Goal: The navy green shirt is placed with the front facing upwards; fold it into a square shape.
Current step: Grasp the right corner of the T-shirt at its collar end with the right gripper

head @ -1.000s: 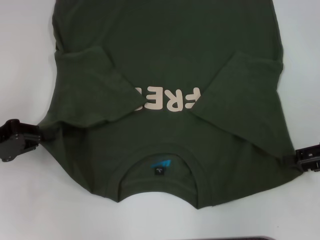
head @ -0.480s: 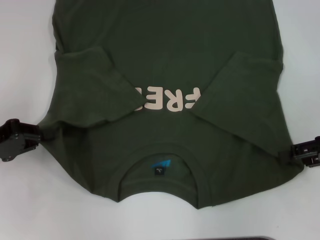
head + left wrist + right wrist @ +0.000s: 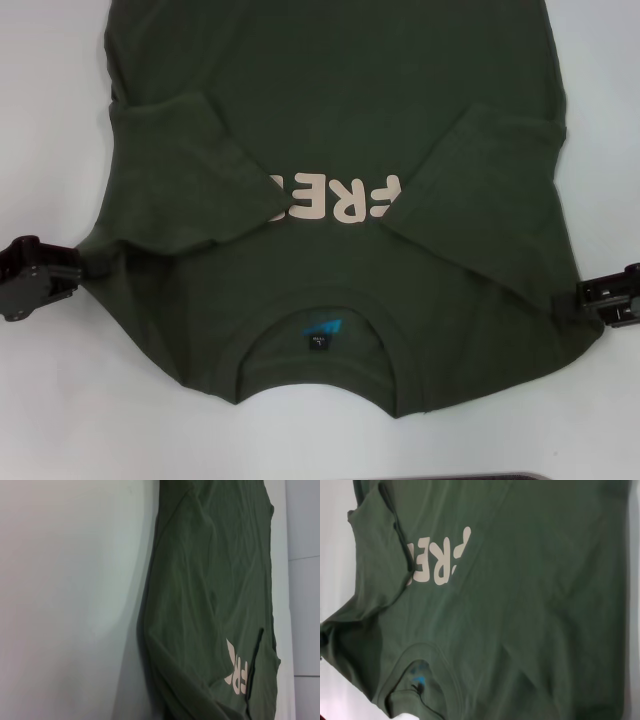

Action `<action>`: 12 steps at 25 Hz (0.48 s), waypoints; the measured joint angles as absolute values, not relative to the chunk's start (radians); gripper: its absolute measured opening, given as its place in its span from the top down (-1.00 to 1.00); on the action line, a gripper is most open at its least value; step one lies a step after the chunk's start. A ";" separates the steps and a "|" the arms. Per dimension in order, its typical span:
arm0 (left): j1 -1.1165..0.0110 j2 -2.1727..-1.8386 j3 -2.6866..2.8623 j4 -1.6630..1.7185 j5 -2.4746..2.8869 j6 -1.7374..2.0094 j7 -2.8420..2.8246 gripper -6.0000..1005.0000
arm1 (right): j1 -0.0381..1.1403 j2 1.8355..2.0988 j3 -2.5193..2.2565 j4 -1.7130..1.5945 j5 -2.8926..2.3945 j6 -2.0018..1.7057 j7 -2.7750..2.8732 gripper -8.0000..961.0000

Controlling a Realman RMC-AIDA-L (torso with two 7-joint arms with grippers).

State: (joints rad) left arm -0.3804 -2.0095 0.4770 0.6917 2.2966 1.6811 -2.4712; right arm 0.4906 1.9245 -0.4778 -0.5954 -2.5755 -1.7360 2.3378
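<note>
The left gripper (image 3: 72, 268) and right gripper (image 3: 590, 298) are flanking the navy green shirt (image 3: 330, 110) at its shoulders, collar nearest the robot; their grip I cannot tell.

Bare table (image 3: 50, 120) flanking shirt (image 3: 340, 120)

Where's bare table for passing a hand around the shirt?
Bare white table runs outboard of the left gripper, past the right gripper at the near shoulder, and near the collar. The navy green shirt fills the middle.
</note>
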 joint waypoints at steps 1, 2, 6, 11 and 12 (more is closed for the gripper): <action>-0.380 -2.010 0.477 0.692 2.296 1.681 -2.471 0.87 | 0.491 1.925 -0.478 -0.595 -2.575 -1.735 2.338 -0.14; -0.381 -2.010 0.477 0.692 2.296 1.681 -2.471 0.87 | 0.492 1.925 -0.480 -0.593 -2.576 -1.733 2.338 -0.14; -0.382 -2.010 0.477 0.693 2.296 1.681 -2.471 0.87 | 0.495 1.927 -0.486 -0.579 -2.581 -1.721 2.339 -0.11; -0.382 -2.010 0.477 0.693 2.296 1.682 -2.471 0.86 | 0.492 1.927 -0.489 -0.584 -2.582 -1.712 2.342 -0.07; -0.382 -2.010 0.477 0.693 2.296 1.683 -2.471 0.86 | 0.491 1.927 -0.489 -0.588 -2.582 -1.712 2.342 -0.07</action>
